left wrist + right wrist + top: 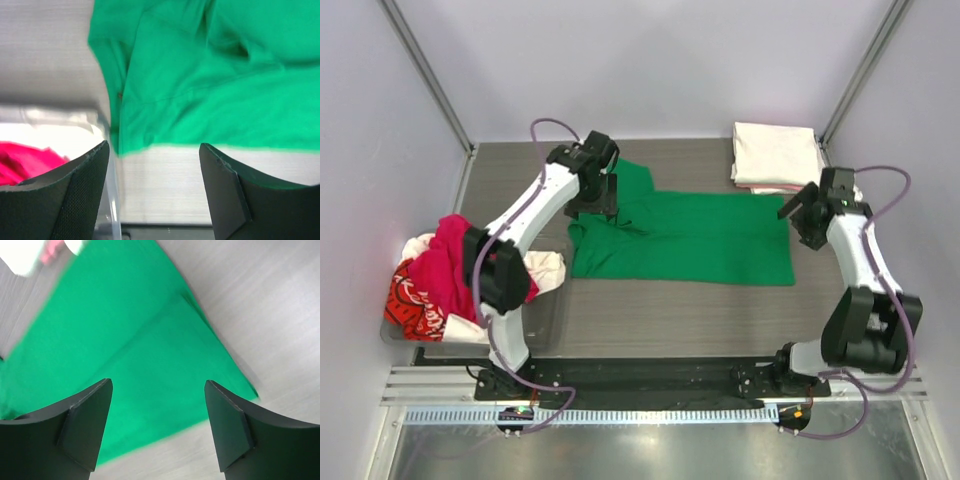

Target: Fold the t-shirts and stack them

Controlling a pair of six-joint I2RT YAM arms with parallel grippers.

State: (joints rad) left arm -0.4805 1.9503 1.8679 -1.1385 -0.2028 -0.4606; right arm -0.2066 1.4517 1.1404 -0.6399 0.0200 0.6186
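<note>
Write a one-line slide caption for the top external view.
Left gripper and right gripper, both open, hover over a green t-shirt; folded shirts stacked beyond.

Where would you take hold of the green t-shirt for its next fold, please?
Probably at the free corners of its right edge: the green t-shirt lies flat, so a thin corner is easiest to pinch. Come down from above with the open right gripper, which hovers there.

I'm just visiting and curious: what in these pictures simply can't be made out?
Top view: the left arm covers part of the heaped magenta, white and red shirts in the clear plastic bin; their number is unclear.
Top view: the folded cream-white stack shows only a pink edge beneath; layers uncountable.
Right wrist view: that stack is blurred, cut off top-left.
</note>
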